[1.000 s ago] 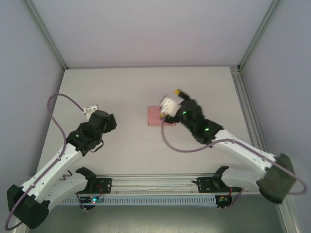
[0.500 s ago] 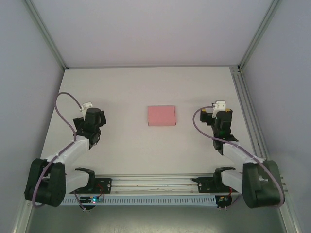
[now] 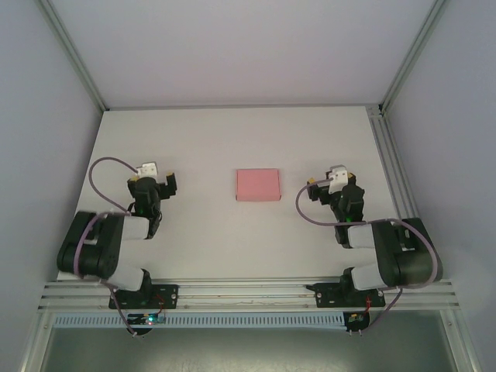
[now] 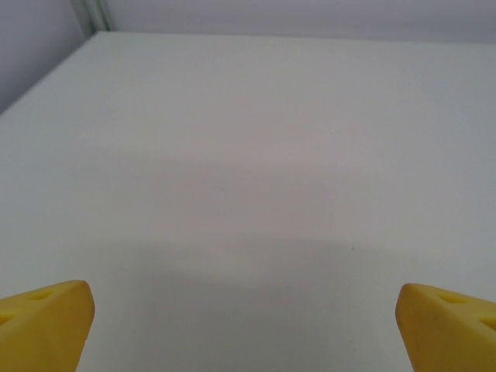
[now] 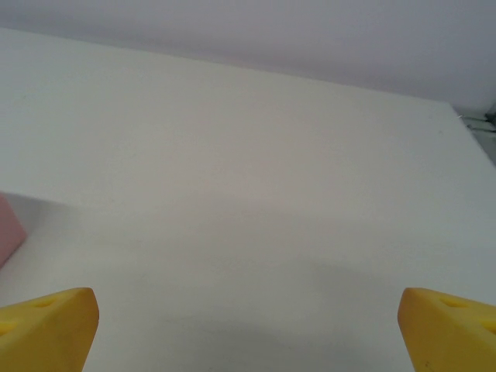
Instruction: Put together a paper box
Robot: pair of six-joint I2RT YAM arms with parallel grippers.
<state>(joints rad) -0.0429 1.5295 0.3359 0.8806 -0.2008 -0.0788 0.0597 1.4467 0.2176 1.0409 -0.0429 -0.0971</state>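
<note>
White tabletop carries the paper box, folded shut, at its centre; our arms have just withdrawn to the near edge, left gripper and right gripper open, empty: assembly looks finished.

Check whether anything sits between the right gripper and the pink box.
Nothing visible does. Only bare table lies between the open right gripper and the paper box, which lies flat to its left.

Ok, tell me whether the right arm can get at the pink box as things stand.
Probably yes. The paper box lies flat on the table, to the left of the open right pincer, with nothing between them.
</note>
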